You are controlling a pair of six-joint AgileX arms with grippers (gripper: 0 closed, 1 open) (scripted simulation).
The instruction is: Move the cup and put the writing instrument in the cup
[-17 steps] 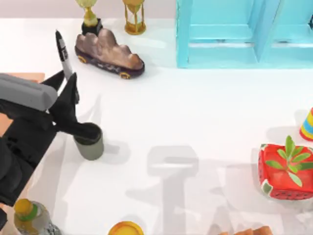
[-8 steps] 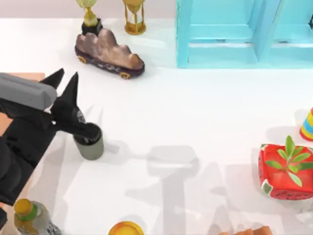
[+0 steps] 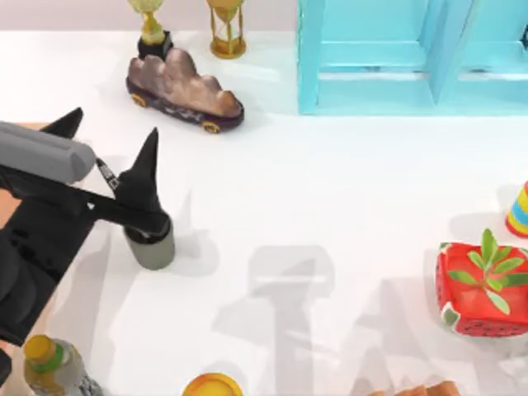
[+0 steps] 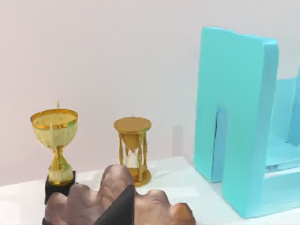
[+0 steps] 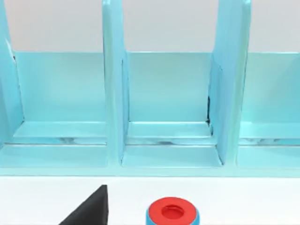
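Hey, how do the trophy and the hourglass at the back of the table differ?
The trophy is an open golden cup on a thin stem, set on a black block base; the hourglass has flat round golden plates top and bottom joined by posts, with a pale bulb between. The trophy stands further toward the table's left. Both are gold and upright.

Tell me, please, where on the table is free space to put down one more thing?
The widest bare patch is the middle of the table, between the cup, the blue shelf and the red box. The left side is crowded: the left claw stands open above the cup, with the marker between, and the bottle in the near corner.
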